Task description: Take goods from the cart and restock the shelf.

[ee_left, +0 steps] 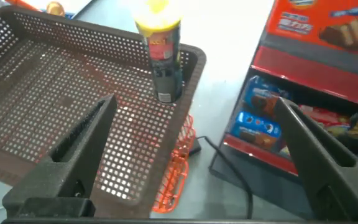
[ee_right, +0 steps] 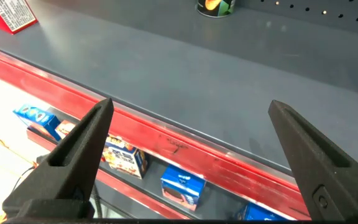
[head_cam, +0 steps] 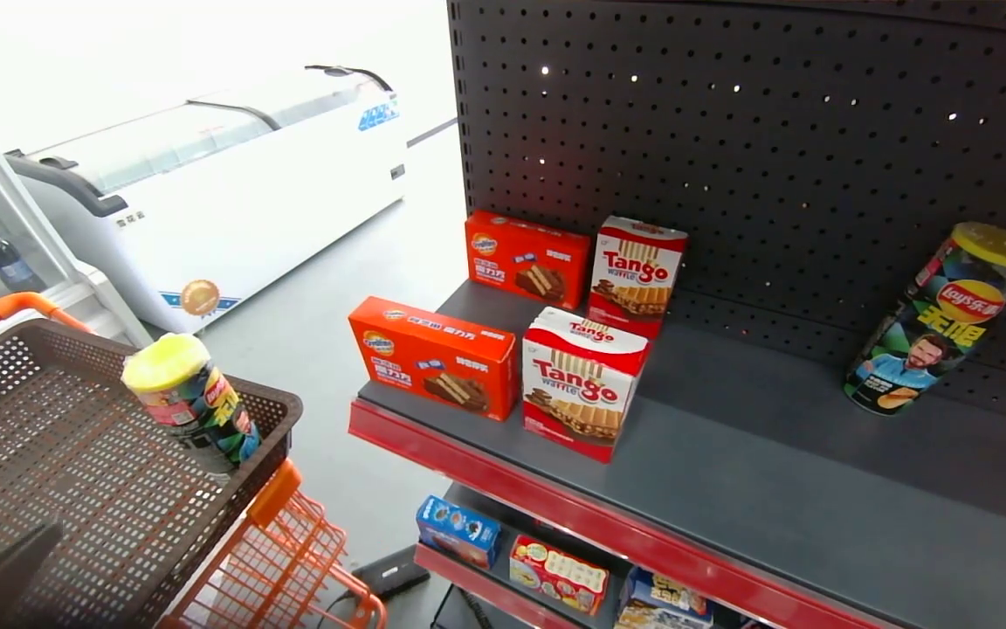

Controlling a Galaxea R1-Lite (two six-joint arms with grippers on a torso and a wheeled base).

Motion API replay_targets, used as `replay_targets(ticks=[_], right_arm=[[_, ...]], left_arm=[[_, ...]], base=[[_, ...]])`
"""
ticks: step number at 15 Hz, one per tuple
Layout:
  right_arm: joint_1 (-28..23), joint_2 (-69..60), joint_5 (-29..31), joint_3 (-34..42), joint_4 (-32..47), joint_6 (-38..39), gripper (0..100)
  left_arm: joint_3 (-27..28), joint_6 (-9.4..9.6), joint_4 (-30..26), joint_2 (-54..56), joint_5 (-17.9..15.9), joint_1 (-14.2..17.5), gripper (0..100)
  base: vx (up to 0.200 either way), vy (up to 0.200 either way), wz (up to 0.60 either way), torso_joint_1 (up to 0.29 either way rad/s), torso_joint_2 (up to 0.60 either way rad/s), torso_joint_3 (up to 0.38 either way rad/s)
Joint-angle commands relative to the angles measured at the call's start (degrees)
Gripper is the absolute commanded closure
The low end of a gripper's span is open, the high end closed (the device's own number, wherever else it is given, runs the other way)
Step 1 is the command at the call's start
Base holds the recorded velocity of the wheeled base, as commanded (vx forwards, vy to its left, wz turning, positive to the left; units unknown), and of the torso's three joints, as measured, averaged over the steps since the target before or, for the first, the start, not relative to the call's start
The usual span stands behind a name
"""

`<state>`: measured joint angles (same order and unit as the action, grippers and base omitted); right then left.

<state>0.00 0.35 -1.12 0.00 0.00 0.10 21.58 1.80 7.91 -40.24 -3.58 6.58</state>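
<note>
A chip can with a yellow lid (head_cam: 193, 397) stands upright in the brown perforated basket (head_cam: 49, 489) on top of the orange cart (head_cam: 293, 559). In the left wrist view the same chip can (ee_left: 161, 53) stands at the basket's far corner, beyond my left gripper (ee_left: 194, 109), which is open and holds nothing. A second chip can (head_cam: 948, 319) stands against the pegboard on the grey shelf (head_cam: 774, 472). My right gripper (ee_right: 191, 115) hangs open in front of the shelf's red front edge (ee_right: 185, 146), with the second chip can's base (ee_right: 216, 7) at the back of the shelf.
Two orange boxes (head_cam: 433, 356) and two red-and-white wafer boxes (head_cam: 582, 384) stand at the shelf's left end. Small snack boxes (head_cam: 555, 572) fill the lower shelf. A white chest freezer (head_cam: 223, 192) stands beyond the cart. The shelf's middle is bare.
</note>
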Motion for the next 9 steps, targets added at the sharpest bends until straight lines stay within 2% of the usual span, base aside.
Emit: replay_targets(ticks=[1, 2, 4, 6, 9], right_arm=[[0.0, 0.0, -0.02, 0.0, 0.0, -0.01, 0], [0.0, 0.0, -0.02, 0.0, 0.0, -0.01, 0], [0.0, 0.0, -0.02, 0.0, 0.0, -0.01, 0], [0.0, 0.0, -0.02, 0.0, 0.0, -0.01, 0], [0.0, 0.0, -0.02, 0.0, 0.0, -0.01, 0]], left_arm=[[2.07, 5.67, 10.9, -24.09, -3.27, 8.09, 0], [1.1, 8.04, 15.47, -28.31, -3.8, 7.39, 0], [-1.89, 8.22, 26.72, -35.96, -3.45, 7.22, 0], [-4.88, 8.57, 37.09, -42.64, -1.69, 7.04, 0], [-5.67, 8.57, 46.84, -49.14, -1.34, 6.6, 0]], base=[[0.0, 0.0, 0.0, 0.0, 0.0, 0.0], [0.0, 0.0, 0.0, 0.0, 0.0, 0.0], [0.0, 0.0, 0.0, 0.0, 0.0, 0.0], [0.0, 0.0, 0.0, 0.0, 0.0, 0.0], [0.0, 0.0, 0.0, 0.0, 0.0, 0.0]])
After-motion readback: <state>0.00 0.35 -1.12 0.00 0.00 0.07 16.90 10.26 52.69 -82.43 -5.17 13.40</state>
